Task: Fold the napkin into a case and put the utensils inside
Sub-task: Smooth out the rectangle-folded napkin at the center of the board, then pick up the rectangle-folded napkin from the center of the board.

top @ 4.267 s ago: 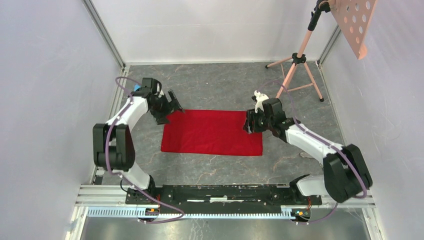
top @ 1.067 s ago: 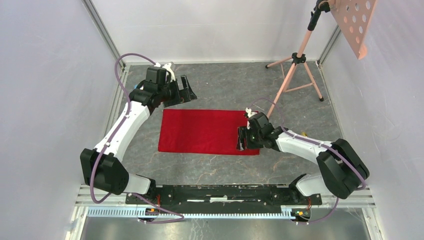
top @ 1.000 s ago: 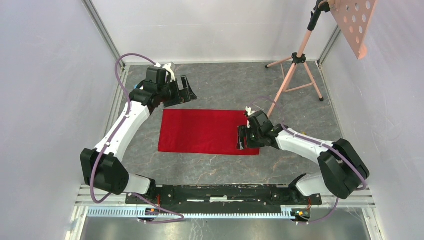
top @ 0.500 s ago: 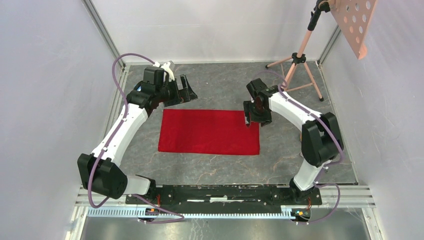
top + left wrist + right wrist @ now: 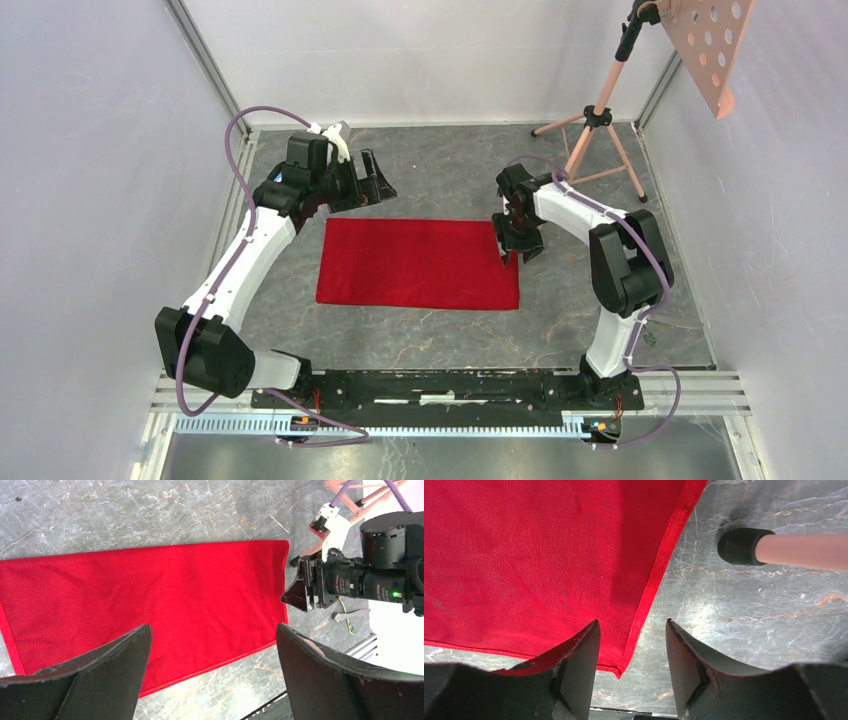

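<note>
Top view, napkin: the napkin (image 5: 420, 263) lies flat as a wide red rectangle on the table (image 5: 440, 165), between the two arms. A utensil lies off to the right, and no case is formed yet.
Top view, risk: the right gripper (image 5: 518, 252) is at the cloth's right edge. If it catches only the hem, the thin fabric could slip out mid-fold, or the whole sheet could drag askew.
Top view, pose: the right arm (image 5: 620, 250) is doubled back tightly with its wrist pointing down. The left arm (image 5: 245, 260) is stretched far out, with the left gripper (image 5: 378, 186) just beyond the far-left corner.
Left wrist, jaws: spread wide, gripping nothing, with the cloth well below.
Right wrist, jaws: apart, nothing pinched, straddling the hem beside a corner. The tripod foot (image 5: 744, 545) is near (a snag if the wrist swings outward).
</note>
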